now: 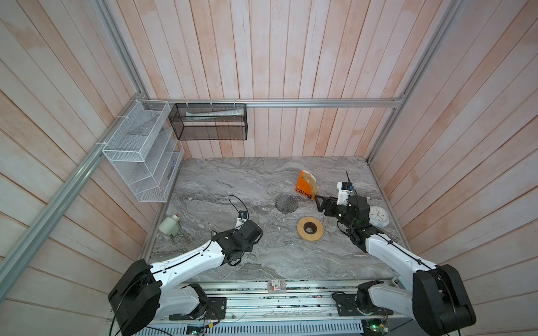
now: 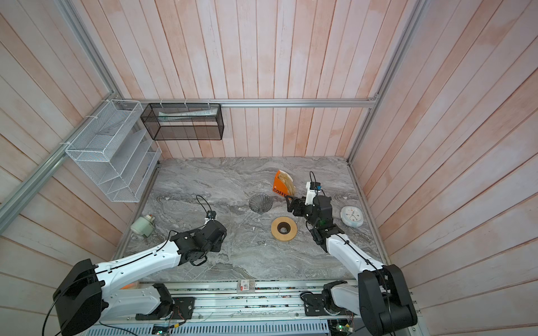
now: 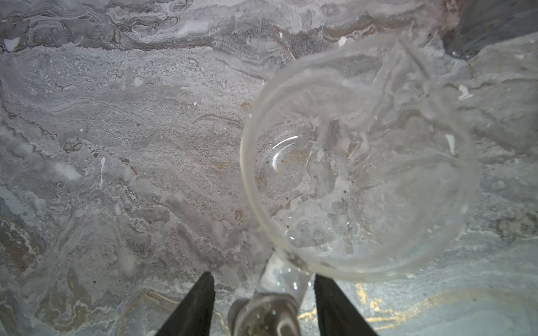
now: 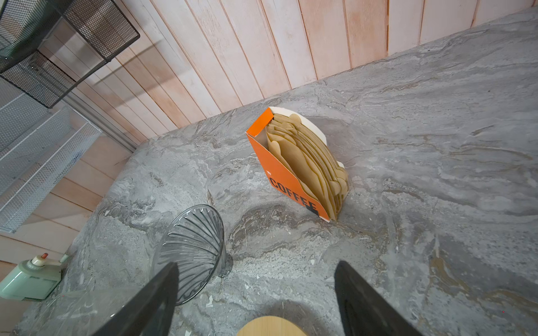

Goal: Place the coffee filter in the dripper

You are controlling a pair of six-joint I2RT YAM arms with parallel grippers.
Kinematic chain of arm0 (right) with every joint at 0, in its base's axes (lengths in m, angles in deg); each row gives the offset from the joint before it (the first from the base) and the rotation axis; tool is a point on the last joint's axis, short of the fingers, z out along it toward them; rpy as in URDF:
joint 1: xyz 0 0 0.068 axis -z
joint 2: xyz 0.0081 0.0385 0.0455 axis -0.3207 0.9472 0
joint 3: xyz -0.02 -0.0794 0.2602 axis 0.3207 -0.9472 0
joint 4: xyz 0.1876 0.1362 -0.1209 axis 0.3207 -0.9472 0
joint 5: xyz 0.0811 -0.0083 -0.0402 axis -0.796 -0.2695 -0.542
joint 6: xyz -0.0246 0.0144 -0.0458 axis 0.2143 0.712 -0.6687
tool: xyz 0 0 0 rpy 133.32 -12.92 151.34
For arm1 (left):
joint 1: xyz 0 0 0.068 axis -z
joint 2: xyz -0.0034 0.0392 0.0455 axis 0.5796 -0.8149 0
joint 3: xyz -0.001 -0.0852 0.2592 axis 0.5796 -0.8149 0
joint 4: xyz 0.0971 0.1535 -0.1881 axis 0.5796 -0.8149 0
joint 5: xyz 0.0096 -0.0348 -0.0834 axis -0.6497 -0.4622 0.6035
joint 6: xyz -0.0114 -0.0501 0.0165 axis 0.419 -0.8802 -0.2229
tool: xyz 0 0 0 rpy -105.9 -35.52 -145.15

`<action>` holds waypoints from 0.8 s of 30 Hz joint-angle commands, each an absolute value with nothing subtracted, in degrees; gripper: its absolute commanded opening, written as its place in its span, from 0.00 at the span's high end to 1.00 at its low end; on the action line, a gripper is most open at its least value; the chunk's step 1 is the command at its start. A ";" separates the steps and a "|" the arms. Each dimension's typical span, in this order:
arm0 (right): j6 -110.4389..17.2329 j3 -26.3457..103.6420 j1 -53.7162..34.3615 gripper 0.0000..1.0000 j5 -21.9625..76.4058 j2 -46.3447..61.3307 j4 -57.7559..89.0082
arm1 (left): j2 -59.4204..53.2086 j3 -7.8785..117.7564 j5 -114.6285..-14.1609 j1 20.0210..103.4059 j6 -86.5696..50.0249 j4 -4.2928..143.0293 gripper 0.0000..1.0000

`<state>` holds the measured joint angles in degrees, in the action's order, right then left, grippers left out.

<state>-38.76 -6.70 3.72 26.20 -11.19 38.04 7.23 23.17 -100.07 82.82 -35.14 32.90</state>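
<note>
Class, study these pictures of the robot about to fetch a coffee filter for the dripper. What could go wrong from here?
1. The coffee filters sit packed together in the orange box; the open right gripper might pinch several or tip the box.
2. The dripper stands close beside that gripper; a swing could knock it.
3. The left gripper has its open jaws astride the glass vessel handle; moving sideways might drag it.

I see matt tan paper filters [image 4: 308,163] in the orange cardboard box [image 4: 279,177]. Near that box the dripper [image 4: 192,247] has thin, gleaming metal ribs, and the wooden ring [image 1: 310,237] looks smooth.
</note>
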 commanded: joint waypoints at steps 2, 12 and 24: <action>-39.14 -4.77 3.16 0.16 25.85 -10.83 36.84 | 6.65 24.80 -102.58 81.92 -36.24 30.52 0.40; -39.12 -2.80 2.81 0.16 24.99 -8.70 36.70 | 11.47 23.90 -102.34 80.29 -38.23 26.84 0.37; -39.83 1.41 0.81 0.20 30.04 -8.65 22.10 | 10.30 25.44 -101.44 74.80 -37.05 27.70 0.37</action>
<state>-39.07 -0.28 1.91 26.95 -8.78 29.78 10.85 23.47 -101.19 76.07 -37.43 27.59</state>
